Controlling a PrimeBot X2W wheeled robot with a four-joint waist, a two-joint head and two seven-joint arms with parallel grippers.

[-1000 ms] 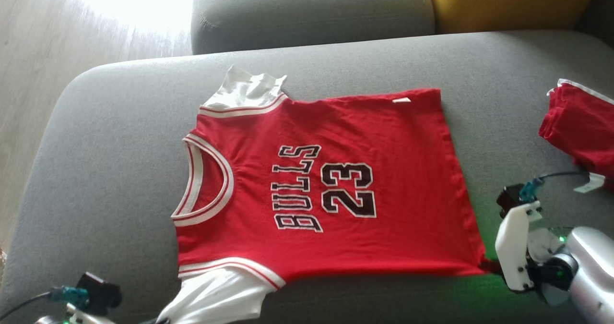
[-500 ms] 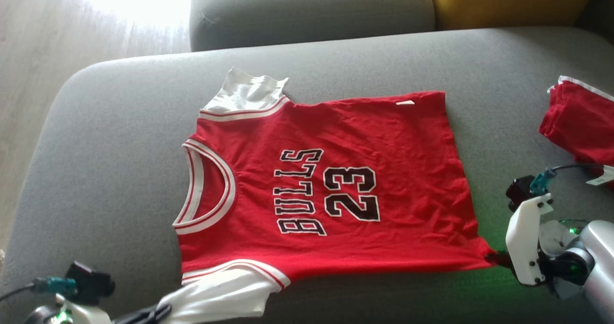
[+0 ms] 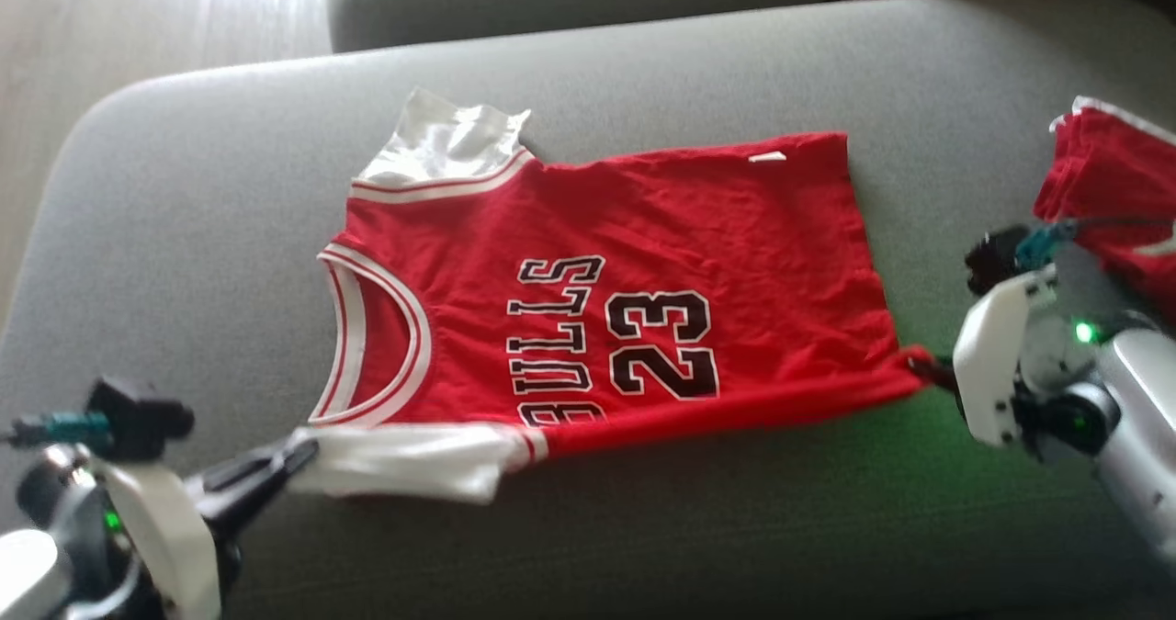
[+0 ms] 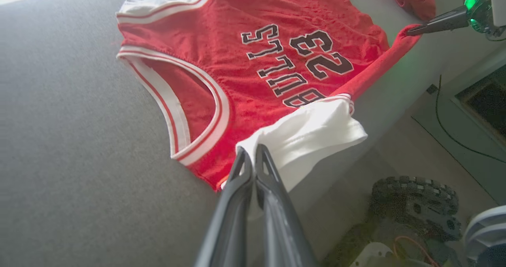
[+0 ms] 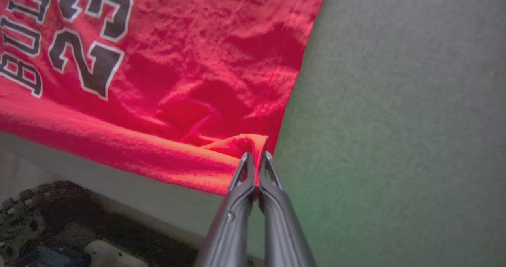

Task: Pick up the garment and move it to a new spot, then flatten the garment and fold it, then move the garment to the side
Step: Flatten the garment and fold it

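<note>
Red cloth with white trim, the garment [image 3: 643, 262], is spread on a grey sofa cushion [image 3: 165, 234], towards its near edge. Its long axis is laid from left to right in the head view: the neck opening [image 3: 372, 335] is turned to the robot's left and the hem [image 3: 864, 234] to the right, so the black lettering [image 3: 556, 335] is read sideways. One white sleeve [image 3: 441, 142] is pointed toward the far side of the cushion. The near sleeve [image 3: 404, 459] is pinched by the left claw [image 3: 303, 450], whose fingers are pressed together on the white cloth. The near hem corner [image 3: 914, 363] is clamped by the right claw [image 3: 932, 369], its fingers likewise closed tight on the red fabric. Between the two claws the near edge is held raised off the cushion, and the letter nearest that edge is partly hidden by it. A second red piece of clothing [image 3: 1116, 197] is seen at the cushion's right end, apart from the hem.
</note>
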